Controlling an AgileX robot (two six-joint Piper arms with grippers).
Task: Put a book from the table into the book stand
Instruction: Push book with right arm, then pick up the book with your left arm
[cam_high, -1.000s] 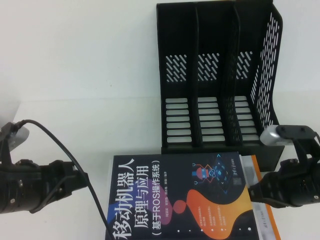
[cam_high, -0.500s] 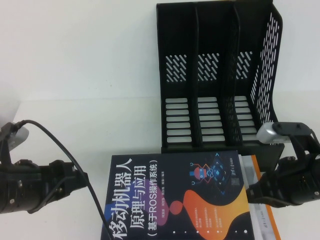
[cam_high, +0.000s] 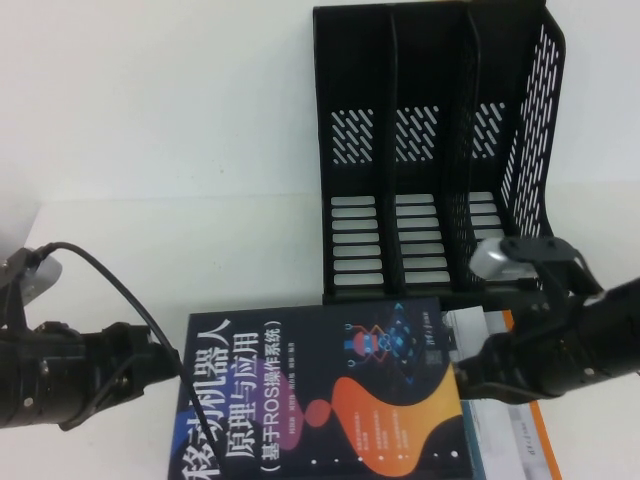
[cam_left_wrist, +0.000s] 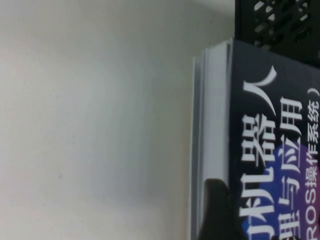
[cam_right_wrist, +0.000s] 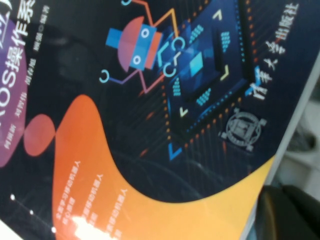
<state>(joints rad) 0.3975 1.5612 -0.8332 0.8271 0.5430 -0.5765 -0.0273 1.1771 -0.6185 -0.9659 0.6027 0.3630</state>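
Desk (cam_high: 150, 130), white, carries everything. Book stand (cam_high: 435, 150), black, three slots w/ tall dividers and perforated walls, sits at far side, right of centre; all three slots look empty.

Book (cam_high: 320, 395), navy cover, white title, orange blobs, lies flat on top of a short stack at near edge, just in front of stand's open side. Under it: white book (cam_high: 480, 330) and orange-edged book (cam_high: 520, 395), both sticking out on the right.

Left gripper (cam_high: 165, 365) low at book's left edge; in left wrist view one dark finger (cam_left_wrist: 215, 210) lies over cover and page edge near the corner, fingers look apart, not clamped on anything I can confirm. Right gripper (cam_high: 470, 375) at book's right edge, over the lower books; can't tell whether its fingers are apart or together, only a dark part shows in a corner of its wrist view.

Step, my read: right gripper pushing top book left, toward left gripper; lift not started.

Risks:
- left finger catches cover only → cover peels open, pages sag
- right gripper snags white book too → two books lift, or stack slides
- book must turn upright; dividers are close-set, a tilted edge would jam on a divider top
- stand is light plastic, a push from the book could shove it back
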